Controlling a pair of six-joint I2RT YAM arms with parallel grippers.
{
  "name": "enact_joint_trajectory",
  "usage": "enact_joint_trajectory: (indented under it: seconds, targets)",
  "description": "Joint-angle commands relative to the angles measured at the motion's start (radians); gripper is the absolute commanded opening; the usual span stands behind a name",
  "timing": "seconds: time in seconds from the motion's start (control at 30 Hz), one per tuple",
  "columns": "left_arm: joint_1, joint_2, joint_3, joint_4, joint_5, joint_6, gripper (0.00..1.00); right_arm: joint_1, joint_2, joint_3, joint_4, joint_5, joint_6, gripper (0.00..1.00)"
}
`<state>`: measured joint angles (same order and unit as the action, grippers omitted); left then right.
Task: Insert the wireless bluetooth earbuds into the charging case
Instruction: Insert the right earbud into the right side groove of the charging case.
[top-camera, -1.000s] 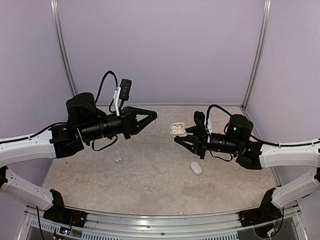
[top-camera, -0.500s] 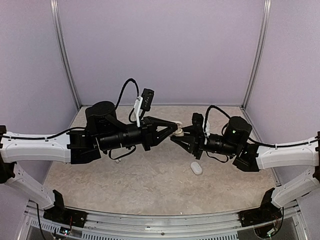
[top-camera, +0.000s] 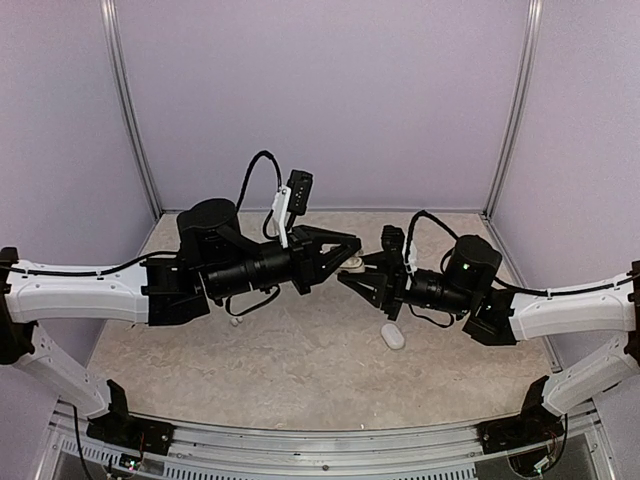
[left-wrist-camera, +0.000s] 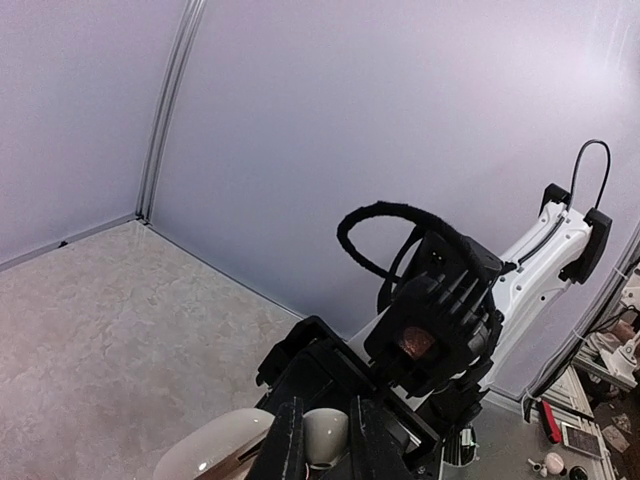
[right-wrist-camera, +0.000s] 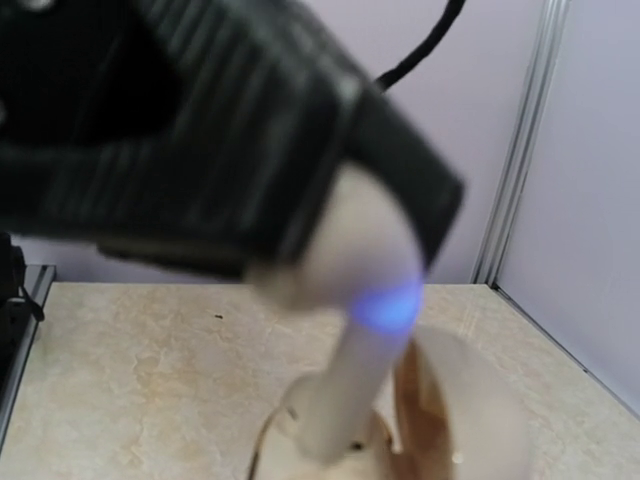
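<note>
In the left wrist view, my left gripper (left-wrist-camera: 325, 415) is shut on a small white earbud (left-wrist-camera: 325, 435), just beside the open lid of the white charging case (left-wrist-camera: 215, 445). The right wrist view shows that earbud (right-wrist-camera: 365, 340), with a blue light, reaching stem-down into the open case (right-wrist-camera: 470, 400). From above, the left gripper (top-camera: 352, 252) meets the right gripper (top-camera: 348, 277) at the case (top-camera: 353, 263). The right gripper appears shut on the case, but its fingers are below its own view. A second earbud (top-camera: 235, 322) lies on the table under the left arm.
A plain white oval object (top-camera: 392, 337) lies on the table in front of the right gripper. Lilac walls close the table at the back and on both sides. The two arms almost touch at the middle of the table.
The left arm has moved a short way right with the earbud, to the case. The right gripper has edged slightly left.
</note>
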<state>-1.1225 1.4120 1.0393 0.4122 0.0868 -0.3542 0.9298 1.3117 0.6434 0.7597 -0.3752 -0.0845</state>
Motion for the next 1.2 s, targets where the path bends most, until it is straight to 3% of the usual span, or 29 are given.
enact_joint_trajectory:
  seconds: [0.0, 0.63, 1.17]
  targets:
    - [-0.009, 0.017, 0.030, 0.020, -0.016, 0.018, 0.07, 0.008, -0.015, 0.019, 0.045, 0.023, 0.042, 0.00]
    - [-0.010, 0.058, 0.046, -0.005, -0.055, 0.010, 0.07, 0.009, -0.028, 0.012, 0.107, 0.014, 0.078, 0.00]
    - [-0.008, 0.085, 0.052, -0.013, -0.055, -0.042, 0.08, 0.009, -0.046, -0.037, 0.264, 0.027, 0.120, 0.00]
